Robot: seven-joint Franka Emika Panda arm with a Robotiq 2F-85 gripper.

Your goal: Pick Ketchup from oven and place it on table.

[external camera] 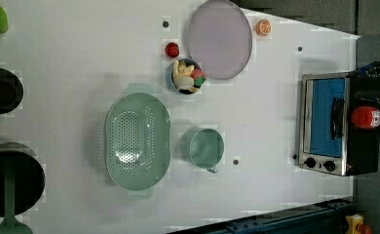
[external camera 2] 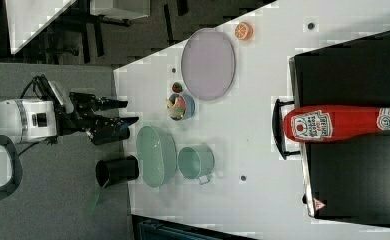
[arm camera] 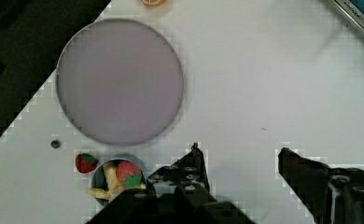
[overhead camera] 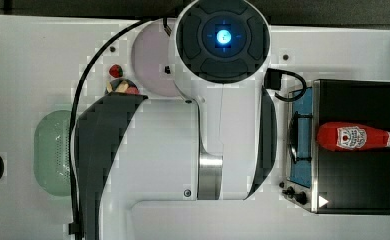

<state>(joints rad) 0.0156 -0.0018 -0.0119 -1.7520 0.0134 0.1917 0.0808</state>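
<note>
The Ketchup (overhead camera: pixel 353 136) is a red squeeze bottle with a white cap. It lies on its side on the black top of the oven (overhead camera: pixel 355 185), cap toward the top view's right. The bottle also shows as Ketchup (external camera: pixel 370 117) and Ketchup (external camera 2: pixel 343 123), above the oven's glass door (external camera: pixel 324 122). My gripper (arm camera: pixel 241 156) hangs open over the white table (arm camera: pixel 273 74) with nothing between its fingers. It is well apart from the oven (external camera 2: pixel 353 180), near the lilac plate. In the right view my gripper (external camera 2: pixel 130 112) points toward the table (external camera 2: pixel 263 80).
A lilac plate (arm camera: pixel 119 81), a strawberry (arm camera: pixel 85 162) and a blue bowl of toy food (arm camera: pixel 117 179) lie close below the gripper. A green colander (external camera: pixel 137 140), a green cup (external camera: pixel 206 148), an orange slice (external camera: pixel 263 27) and black pots (external camera: pixel 3 90) stand further off.
</note>
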